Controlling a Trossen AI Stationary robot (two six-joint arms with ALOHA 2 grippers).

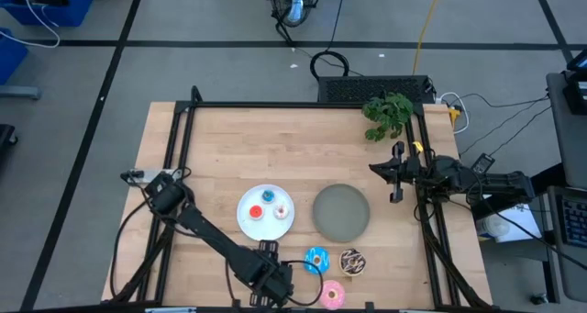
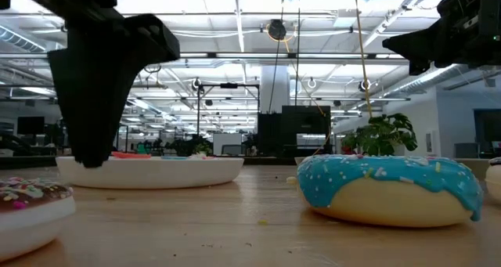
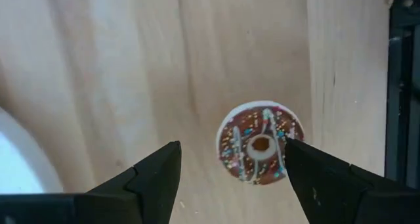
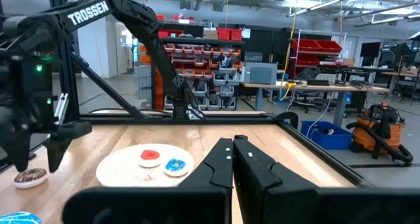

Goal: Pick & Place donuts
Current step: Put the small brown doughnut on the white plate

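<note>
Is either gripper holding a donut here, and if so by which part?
Nothing is held. The left gripper is open above the chocolate sprinkled donut, not touching it; the right gripper is shut and empty.

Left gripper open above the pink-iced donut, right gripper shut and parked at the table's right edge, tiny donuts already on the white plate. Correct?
Wrong donut. The left wrist view shows the open left gripper above the chocolate sprinkled donut, not the pink-iced donut. The shut right gripper and the white plate are as stated.

My high camera looks straight down on the worktop (image 1: pixel 275 139); my low one sits level, close by the blue donut (image 2: pixel 389 190). Both wrist cameras share the white plate (image 4: pixel 146 165).
</note>
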